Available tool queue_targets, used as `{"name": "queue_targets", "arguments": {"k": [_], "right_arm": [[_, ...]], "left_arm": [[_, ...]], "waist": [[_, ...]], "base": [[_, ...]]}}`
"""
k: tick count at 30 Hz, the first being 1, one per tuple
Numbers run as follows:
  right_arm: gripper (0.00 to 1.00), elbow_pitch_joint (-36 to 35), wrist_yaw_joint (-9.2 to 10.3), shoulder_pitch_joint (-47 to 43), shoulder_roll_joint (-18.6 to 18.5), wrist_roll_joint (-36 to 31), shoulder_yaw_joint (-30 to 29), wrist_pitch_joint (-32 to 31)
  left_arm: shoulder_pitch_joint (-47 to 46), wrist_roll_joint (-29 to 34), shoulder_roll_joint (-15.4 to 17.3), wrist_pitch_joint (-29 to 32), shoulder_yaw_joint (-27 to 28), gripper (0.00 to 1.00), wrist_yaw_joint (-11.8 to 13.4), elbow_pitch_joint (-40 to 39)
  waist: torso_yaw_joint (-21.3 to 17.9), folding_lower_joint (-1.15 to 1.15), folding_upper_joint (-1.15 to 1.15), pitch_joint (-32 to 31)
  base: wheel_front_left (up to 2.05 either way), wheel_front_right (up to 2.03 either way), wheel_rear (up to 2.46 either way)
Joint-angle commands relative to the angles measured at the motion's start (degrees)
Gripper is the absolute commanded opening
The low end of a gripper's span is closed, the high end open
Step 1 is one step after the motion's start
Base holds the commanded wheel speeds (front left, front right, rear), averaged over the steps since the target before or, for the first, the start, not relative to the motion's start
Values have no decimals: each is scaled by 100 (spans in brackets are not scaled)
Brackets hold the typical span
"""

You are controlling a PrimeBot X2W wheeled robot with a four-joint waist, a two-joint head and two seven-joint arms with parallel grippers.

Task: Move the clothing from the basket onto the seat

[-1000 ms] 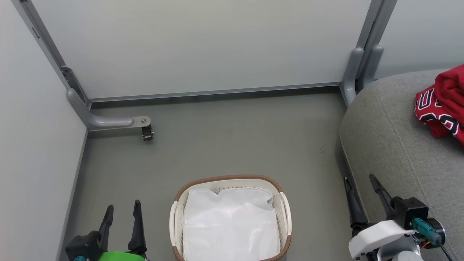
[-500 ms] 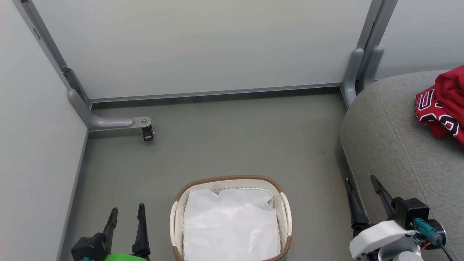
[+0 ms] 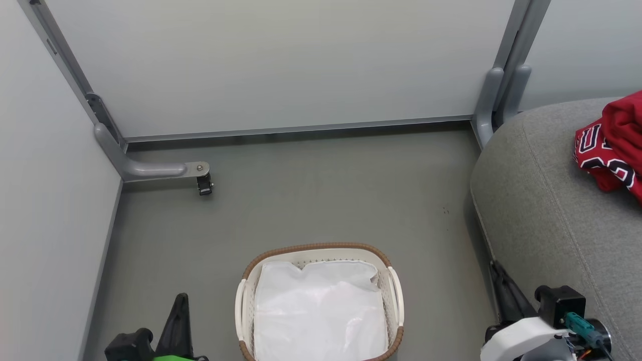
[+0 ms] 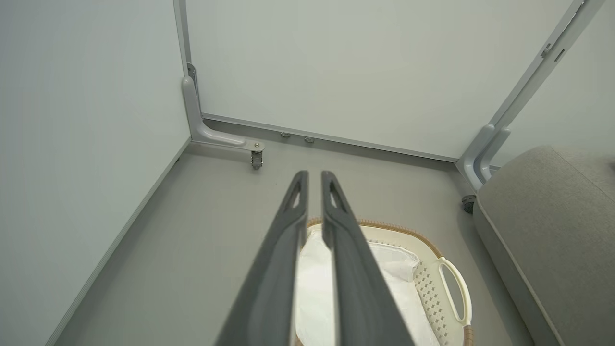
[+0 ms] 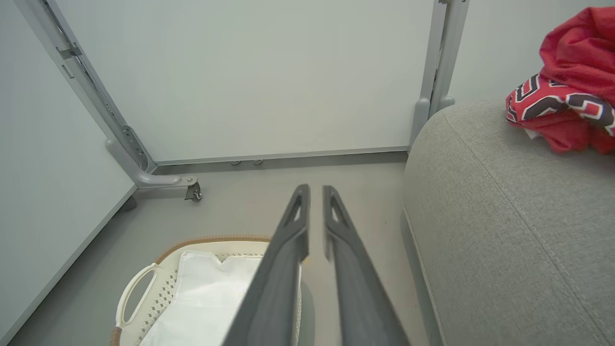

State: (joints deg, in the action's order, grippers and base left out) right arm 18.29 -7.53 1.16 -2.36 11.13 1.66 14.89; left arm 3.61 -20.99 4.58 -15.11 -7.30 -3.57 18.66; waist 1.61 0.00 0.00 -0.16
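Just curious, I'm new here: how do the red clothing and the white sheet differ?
The clothing is red with black-and-white lettering; the sheet is plain white. The clothing lies bunched on the seat; the sheet lies spread in the basket. Both look limp.

Count: one basket (image 3: 316,246); one white liner sheet (image 3: 321,311); one seat (image 3: 546,210); one clothing heap (image 3: 612,145), separate garments not resolvable; two grippers: left gripper (image 3: 180,298), right gripper (image 3: 496,268).
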Motion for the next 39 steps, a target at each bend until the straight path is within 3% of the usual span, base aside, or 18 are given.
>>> {"name": "queue_targets", "arguments": {"k": [1,17,39], "right_arm": [[0,-15,0,21,-3,113,-15,-33],[0,-115,1,134,-16,1805,-187,-478],[0,-217,2,259,-31,3645,-375,-962]], "left_arm": [[-19,-96,0,35,25,0,-6,-17],[-239,-1579,-36,487,318,0,-90,-118],[-472,-3203,-77,973,633,0,-182,-224]], "waist": [[-1,0,0,0],[-22,0,0,5],[-49,0,0,10]], "base": [[0,0,0],[0,0,0],[0,0,0]]}}
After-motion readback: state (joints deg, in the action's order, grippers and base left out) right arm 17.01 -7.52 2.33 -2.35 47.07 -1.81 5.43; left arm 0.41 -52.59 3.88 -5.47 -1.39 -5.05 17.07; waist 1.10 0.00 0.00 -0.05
